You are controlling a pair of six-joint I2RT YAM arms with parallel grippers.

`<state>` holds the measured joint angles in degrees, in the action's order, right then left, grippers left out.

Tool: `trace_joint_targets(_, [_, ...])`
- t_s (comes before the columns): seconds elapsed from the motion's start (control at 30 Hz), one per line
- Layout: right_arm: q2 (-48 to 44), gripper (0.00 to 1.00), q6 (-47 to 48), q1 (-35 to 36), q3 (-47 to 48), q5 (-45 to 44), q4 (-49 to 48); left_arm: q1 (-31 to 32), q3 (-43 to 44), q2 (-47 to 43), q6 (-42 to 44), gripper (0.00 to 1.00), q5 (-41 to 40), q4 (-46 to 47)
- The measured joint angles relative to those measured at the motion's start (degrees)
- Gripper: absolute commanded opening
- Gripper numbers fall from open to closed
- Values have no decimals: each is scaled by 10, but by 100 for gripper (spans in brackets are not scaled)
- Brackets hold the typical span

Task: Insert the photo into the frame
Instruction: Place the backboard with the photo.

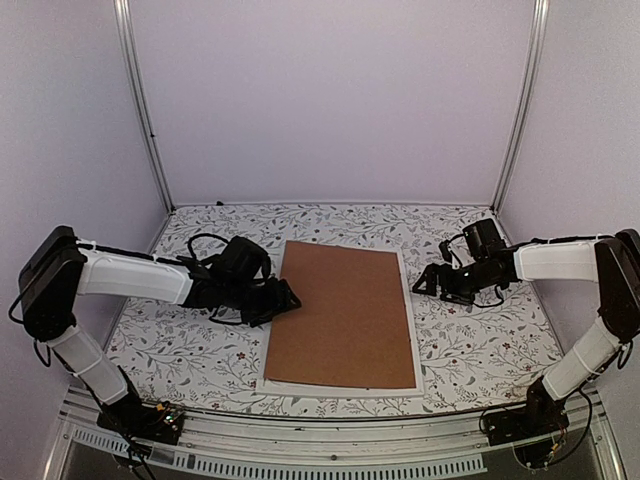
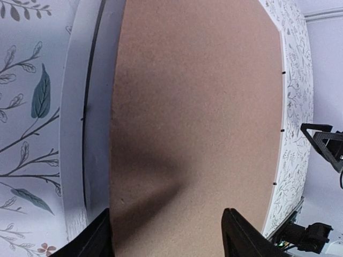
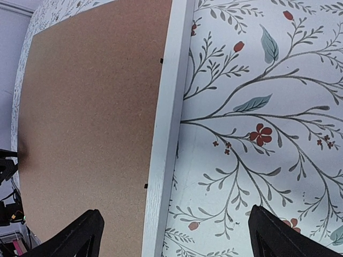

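Left gripper (image 1: 292, 298) and right gripper (image 1: 419, 286), both open and empty, are flanking the frame (image 1: 340, 387) lying on the table (image 1: 480, 350) under a brown backing board (image 1: 345, 315), seemingly to seat it, the photo hiding from sight.

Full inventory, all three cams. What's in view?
Flat brown fibreboard backing board: 1, brown, table centre, lying askew, one corner over the frame's edge.
Large white rectangular picture frame: 1, white, under the board, border showing around it.
Floral tablecloth: 1, white with grey leaves and red flowers, covering the table.
Photo: none visible.
Left claw: 1, black, open, at the board's left edge.
Right claw: 1, black, open, by the frame's right edge.
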<state>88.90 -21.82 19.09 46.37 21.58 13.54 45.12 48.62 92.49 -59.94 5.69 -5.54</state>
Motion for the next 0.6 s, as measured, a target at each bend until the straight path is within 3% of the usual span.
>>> trace_joint_targets(0.6, [0,98,0,0,-3,2,-4,4,14,5,20,68,-41,-37])
